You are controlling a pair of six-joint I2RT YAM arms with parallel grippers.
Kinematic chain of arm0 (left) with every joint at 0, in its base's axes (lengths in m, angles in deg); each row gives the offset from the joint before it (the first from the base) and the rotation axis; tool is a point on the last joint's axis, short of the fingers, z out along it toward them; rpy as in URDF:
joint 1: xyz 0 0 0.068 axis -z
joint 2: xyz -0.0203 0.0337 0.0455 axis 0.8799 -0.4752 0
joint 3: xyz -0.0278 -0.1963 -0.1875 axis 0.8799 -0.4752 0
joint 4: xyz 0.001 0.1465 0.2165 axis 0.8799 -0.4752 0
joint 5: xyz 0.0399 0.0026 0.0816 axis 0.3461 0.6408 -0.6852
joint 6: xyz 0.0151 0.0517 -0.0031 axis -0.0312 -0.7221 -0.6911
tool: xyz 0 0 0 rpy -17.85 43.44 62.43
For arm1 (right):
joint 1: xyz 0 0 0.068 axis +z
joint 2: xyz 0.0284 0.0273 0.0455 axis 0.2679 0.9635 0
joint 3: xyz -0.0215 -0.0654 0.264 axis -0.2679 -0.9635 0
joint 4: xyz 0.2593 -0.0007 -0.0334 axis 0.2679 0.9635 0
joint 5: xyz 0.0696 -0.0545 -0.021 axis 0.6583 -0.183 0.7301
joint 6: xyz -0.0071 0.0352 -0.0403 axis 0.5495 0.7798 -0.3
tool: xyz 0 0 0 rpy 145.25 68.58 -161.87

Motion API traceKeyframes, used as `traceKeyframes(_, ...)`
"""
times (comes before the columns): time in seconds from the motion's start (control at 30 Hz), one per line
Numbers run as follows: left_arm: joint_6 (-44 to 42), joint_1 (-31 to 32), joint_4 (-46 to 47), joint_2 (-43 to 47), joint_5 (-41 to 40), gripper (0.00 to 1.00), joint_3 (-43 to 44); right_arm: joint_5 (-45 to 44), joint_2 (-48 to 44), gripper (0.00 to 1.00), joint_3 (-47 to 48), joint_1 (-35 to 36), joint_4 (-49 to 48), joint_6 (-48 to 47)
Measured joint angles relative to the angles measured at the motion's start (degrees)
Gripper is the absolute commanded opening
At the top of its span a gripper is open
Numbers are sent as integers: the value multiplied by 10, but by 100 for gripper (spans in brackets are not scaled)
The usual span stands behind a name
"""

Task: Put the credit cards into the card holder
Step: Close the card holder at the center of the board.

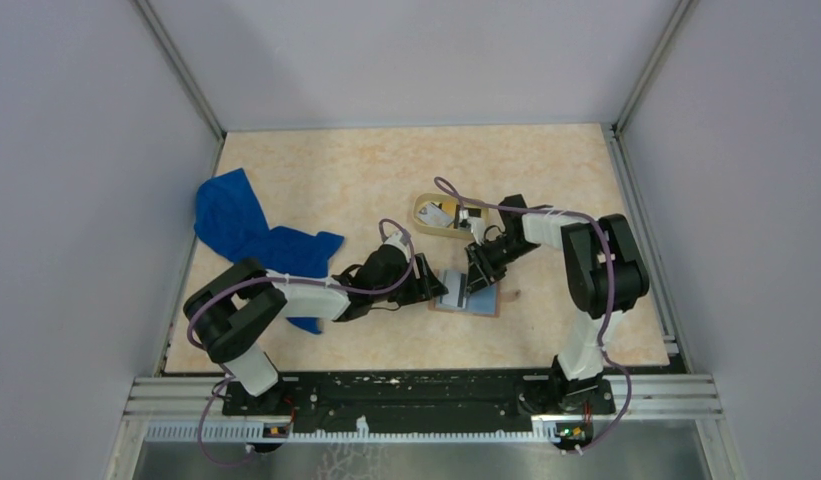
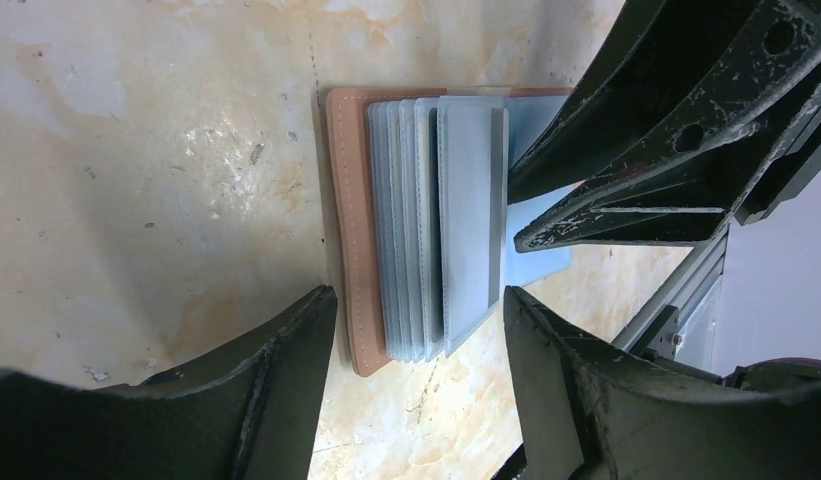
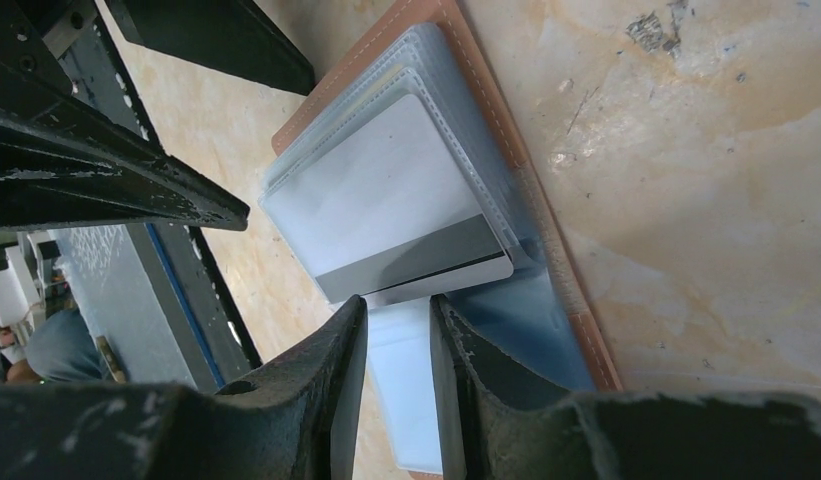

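Crumpled blue cloth (image 1: 248, 235) on the left of a beige marbled desk (image 1: 386, 165), oval tan rimmed tray (image 1: 417, 211) right of centre, well apart from the cloth, pale grey walls (image 1: 76, 150) around, metal rail (image 1: 676, 390) along the near edge

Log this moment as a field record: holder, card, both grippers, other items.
card holder: lying open, clear sleeves fanned
white card: partly inside a sleeve, grey-striped end out
left gripper: open, a finger either side of the holder's end
right gripper: jaws narrowly apart at the card's exposed end
elsewhere: oval tray, blue cloth

White card (image 3: 386, 200) (grey-striped) on card holder (image 3: 578, 300)
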State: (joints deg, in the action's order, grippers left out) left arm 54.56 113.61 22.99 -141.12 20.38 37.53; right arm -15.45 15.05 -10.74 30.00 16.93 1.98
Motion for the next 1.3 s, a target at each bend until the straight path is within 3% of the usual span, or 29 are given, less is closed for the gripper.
traceKeyframes(0.23, -2, 0, 7, 0, 9, 69, -4, 2, 3, 30, 3, -1, 3, 1)
traceKeyframes(0.47, -2, -8, 88, 8, 49, 68, -57, 3, 6, 30, 3, -2, 3, 0)
traceKeyframes(0.83, -2, -14, 97, -2, 76, 68, -52, 11, 9, 30, 3, -4, 4, 0)
traceKeyframes(1.3, 17, -17, 167, -14, 115, 56, -68, 16, 13, 30, 7, -4, 17, -8)
